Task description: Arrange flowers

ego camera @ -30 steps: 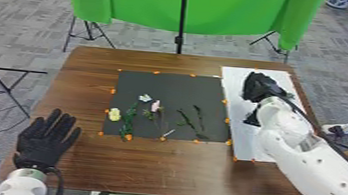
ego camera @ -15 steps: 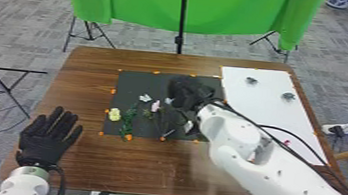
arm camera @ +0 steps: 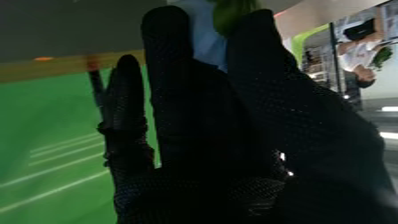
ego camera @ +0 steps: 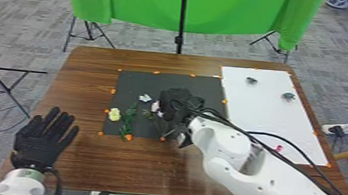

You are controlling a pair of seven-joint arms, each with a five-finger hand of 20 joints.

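Right robot hand is hanging over the black mat, toward its right edge; fingers straight, thumb apart. Right wrist view: a pale shape is showing between them. Cannot tell if gripped. Yellow flower is lying by the mat's left edge, white flower farther in. Left robot hand is spreading empty by the desk's near left corner.
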